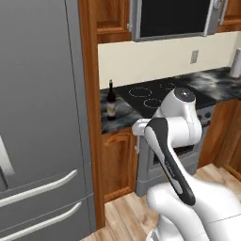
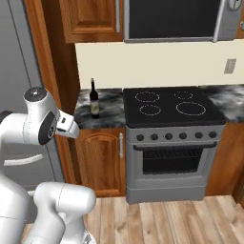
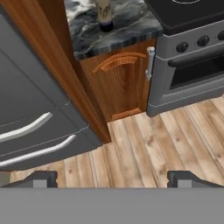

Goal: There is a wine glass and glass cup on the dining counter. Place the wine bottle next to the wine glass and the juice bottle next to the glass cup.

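The wine bottle (image 1: 111,100), slim and dark with a pale label, stands upright on a narrow marbled counter (image 1: 123,115) between the fridge and the stove. It also appears in the right base view (image 2: 94,100), and its lower part sits at the top of the hand view (image 3: 104,15). My gripper (image 3: 111,180) is open and empty, with its fingertips (image 3: 43,178) wide apart. It hangs well short of the bottle, over the wooden floor in front of the cabinet. The wine glass, the glass cup, the juice bottle and the dining counter are out of view.
A grey fridge (image 1: 37,117) fills the left, with a wooden side panel (image 1: 89,94) beside it. A black-topped stove with an oven (image 2: 171,143) stands right of the bottle. A wooden cabinet door (image 3: 122,83) lies below the counter, and a microwave (image 2: 171,19) hangs above.
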